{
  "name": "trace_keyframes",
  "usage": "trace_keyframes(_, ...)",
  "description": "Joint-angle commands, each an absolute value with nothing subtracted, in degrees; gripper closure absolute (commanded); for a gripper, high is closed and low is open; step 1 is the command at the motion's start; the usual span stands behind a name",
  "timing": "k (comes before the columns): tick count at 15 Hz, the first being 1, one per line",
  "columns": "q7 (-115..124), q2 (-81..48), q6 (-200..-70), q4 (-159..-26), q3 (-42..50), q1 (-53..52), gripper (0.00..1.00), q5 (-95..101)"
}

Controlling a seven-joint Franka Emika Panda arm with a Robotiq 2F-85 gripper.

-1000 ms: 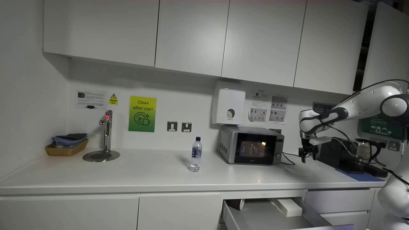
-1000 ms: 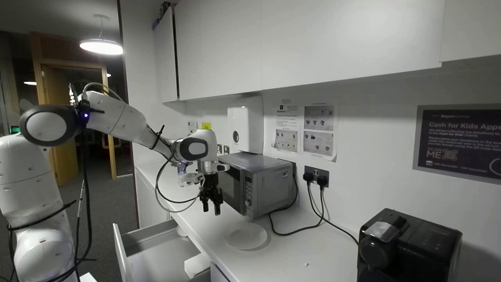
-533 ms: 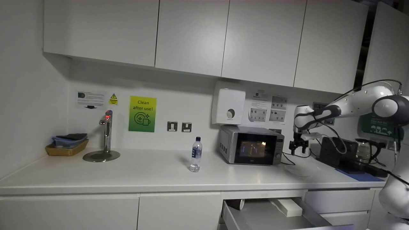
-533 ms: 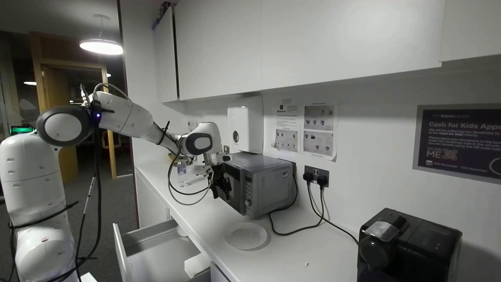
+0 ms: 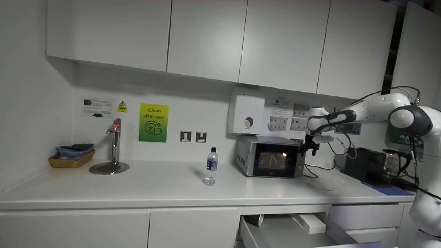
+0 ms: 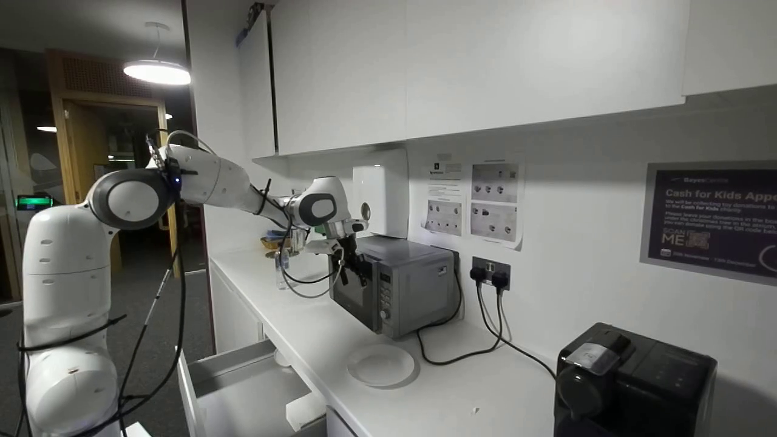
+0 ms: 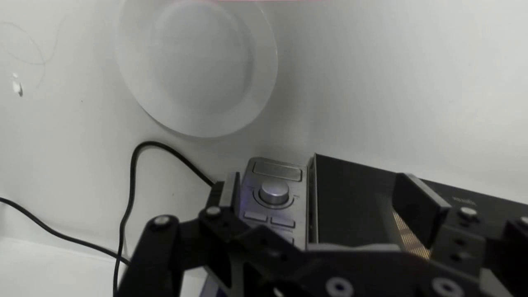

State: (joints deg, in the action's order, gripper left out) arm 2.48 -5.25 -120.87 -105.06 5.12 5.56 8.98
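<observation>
- A white kitchen counter point(image 5: 137, 187) runs along a white wall point(image 5: 193, 103), under pale cupboards point(image 5: 206, 41).
- Nearest, below the counter's front edge, an open drawer point(image 5: 279, 237) holds a white box point(image 5: 311, 224).
- Set back from the front edge: an upright plastic bottle point(image 5: 211, 168) and, well apart from it, a white plate point(image 6: 380, 367) lying flat.
- Toward the back edge sits the grey microwave point(image 6: 419, 297), between bottle and plate. Whether its dark door point(image 7: 350, 206) is fully closed, I cannot tell.
- The claw point(image 7: 324, 189) is spread wide, gripping nothing, before the microwave's upper front, spanning control panel point(image 7: 299, 198) and door. Contact is unclear.
- My judgement: the step is positioning at that front; the next move calls for careful clearance.
- Farthest, by the back corner: tap point(image 5: 116, 143) and basket point(image 5: 70, 163).
</observation>
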Motion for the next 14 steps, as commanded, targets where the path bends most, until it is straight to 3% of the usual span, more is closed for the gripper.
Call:
trace_keyframes(1, 1.3, -9.2, -118.6, -97.0, 4.7, 5.0, 0.00, 6.4)
trace_keyframes(14, -2.5, -10.5, -125.2, -90.6, 3.4, 4.3, 0.00, 4.7)
